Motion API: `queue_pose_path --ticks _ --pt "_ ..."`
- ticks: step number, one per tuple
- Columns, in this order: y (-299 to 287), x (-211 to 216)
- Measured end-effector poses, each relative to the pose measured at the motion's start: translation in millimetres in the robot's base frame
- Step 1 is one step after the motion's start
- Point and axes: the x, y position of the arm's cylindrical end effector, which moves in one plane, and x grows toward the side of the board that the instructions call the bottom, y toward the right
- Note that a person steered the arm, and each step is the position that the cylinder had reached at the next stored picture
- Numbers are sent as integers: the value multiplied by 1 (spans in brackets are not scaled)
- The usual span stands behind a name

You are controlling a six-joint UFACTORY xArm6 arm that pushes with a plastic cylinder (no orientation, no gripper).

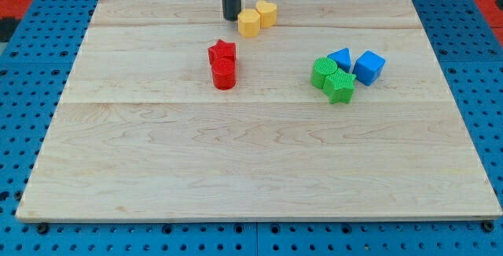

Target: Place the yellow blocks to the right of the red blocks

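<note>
My tip (231,17) stands near the view's top, just left of the yellow hexagon block (249,23), close to or touching it. A yellow heart block (266,12) sits against the hexagon's upper right. A red star block (222,53) lies below them, with a red cylinder (224,74) touching its lower side. The yellow blocks are above and slightly right of the red blocks.
To the view's right lie a green cylinder-like block (323,73), a green star block (340,86), a blue triangular block (340,58) and a blue cube (368,67), clustered together. The wooden board (251,170) rests on a blue perforated base.
</note>
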Motion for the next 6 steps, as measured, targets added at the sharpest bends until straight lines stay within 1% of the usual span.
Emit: queue_pose_path --ticks 1,2,3,4,5,6 --pt "-6 -19" --pt "38 -62" --pt "51 -78" --pt "106 -73" --pt "86 -42" --pt "55 -49"
